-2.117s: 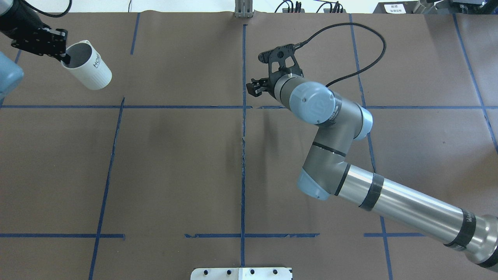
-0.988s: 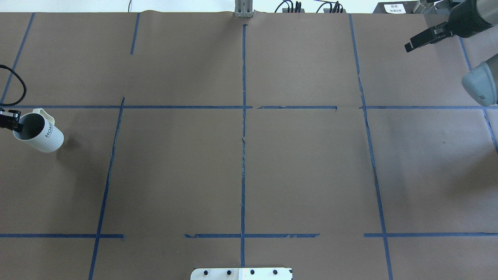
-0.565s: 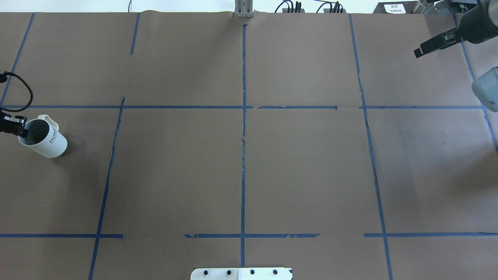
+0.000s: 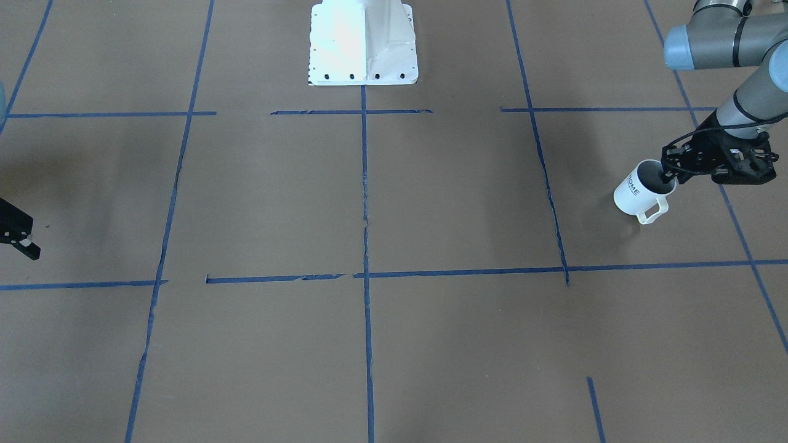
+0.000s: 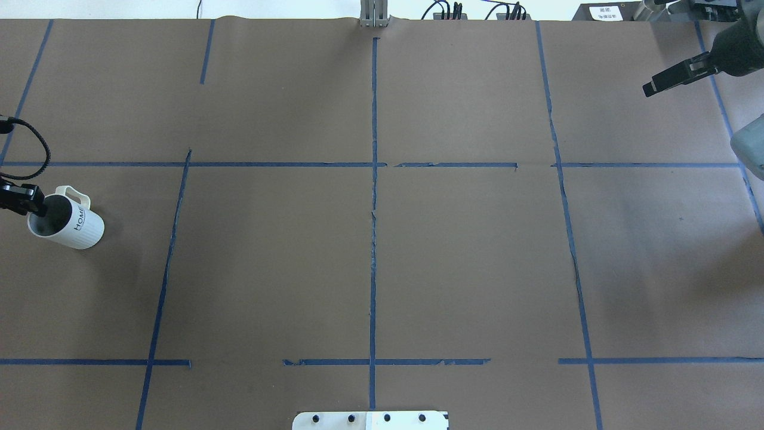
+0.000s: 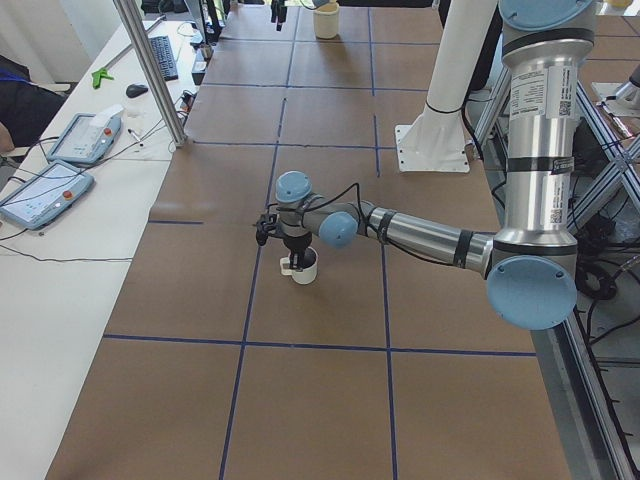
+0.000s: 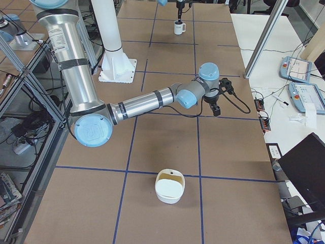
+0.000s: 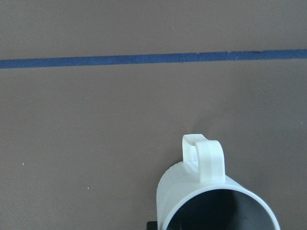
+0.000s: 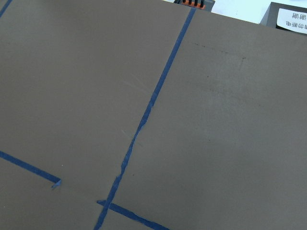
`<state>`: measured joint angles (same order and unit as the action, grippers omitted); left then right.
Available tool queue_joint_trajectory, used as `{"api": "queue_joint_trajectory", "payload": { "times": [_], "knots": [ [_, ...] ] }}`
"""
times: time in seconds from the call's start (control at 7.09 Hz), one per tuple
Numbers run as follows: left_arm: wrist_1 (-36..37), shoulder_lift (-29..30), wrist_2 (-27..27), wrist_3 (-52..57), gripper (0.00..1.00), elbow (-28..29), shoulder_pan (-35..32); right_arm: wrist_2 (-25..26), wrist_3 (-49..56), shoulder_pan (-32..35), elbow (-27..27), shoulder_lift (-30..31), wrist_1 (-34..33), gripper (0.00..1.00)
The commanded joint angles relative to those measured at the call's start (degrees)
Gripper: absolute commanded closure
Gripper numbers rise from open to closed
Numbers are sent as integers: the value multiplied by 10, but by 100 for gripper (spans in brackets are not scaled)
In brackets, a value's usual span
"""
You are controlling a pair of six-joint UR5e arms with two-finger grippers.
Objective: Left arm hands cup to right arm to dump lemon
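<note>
The left gripper (image 5: pixel 37 209) is opening at the rim of the cup (image 5: pixel 70 226), one finger inside its mouth. In the overhead view the cup is at the 9 o'clock edge of the counter (image 5: pixel 268 257), with its handle toward 12 o'clock. The right gripper (image 5: pixel 652 87) hangs well apart near 2 o'clock; whether its jaws are parted I cannot tell.

One cup (image 5: pixel 74 227), one bowl (image 7: pixel 170 186) — two arms (image 6: pixel 420 232) (image 7: pixel 142 104).
</note>
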<state>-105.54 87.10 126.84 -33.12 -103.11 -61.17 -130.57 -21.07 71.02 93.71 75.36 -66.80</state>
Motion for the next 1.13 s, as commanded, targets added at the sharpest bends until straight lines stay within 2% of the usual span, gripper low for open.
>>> {"api": "queue_joint_trajectory", "payload": {
  "times": [0.0, 0.28, 0.42, 0.56, 0.71, 0.85, 0.99],
  "knots": [
    [92, -4, 24, 162, 0, -15, -84, -7, 15, 11, 1, 13, -3, 0],
    [246, -5, 24, 358, 0, -47, -186, -32, 113, 47, 1, 41, -31, 0],
    [273, -7, 24, 405, 0, -42, -234, -60, 161, 78, 1, 58, -55, 0],
    [284, -11, 24, 409, 0, -39, -269, -75, 202, 100, 2, 79, -78, 0],
    [278, -38, 25, 409, 0, -46, -272, -72, 217, 124, 6, 134, -79, 0],
    [278, -47, 26, 410, 0, -47, -272, -51, 214, 121, 8, 165, -80, 0],
    [265, -73, 30, 415, 0, -47, -272, -32, 216, 122, 8, 168, -80, 0]
  ]
}}
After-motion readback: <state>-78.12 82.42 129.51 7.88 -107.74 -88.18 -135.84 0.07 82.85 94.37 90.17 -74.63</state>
